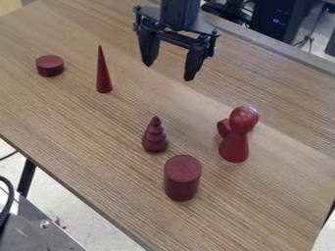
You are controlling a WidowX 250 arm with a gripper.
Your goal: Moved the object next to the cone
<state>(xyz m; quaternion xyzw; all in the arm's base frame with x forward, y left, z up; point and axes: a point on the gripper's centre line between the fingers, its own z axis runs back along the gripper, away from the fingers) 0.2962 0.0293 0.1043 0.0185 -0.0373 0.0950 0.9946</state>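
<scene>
Wooden table [78,127], light brown, grain running lengthwise; soft, pale sheen of light on part of its top. Dark leg [26,177] under the table's near side, standing on pale, speckled floor [85,215]. Grey metal panel [33,238] just off that same side, round bolt [44,224] in its face, black cable [9,201] curving beside it. Beyond the table's far edge: black computer case [282,29], small blue lights [278,21] glowing; thin-legged dark stand [307,40] near it, on more pale floor.

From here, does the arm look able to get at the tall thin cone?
Probably yes: the end effector hangs open over the table, and bare wood surrounds the cone. The short disc stands apart from it, seemingly leaving room for both fingers.
</scene>
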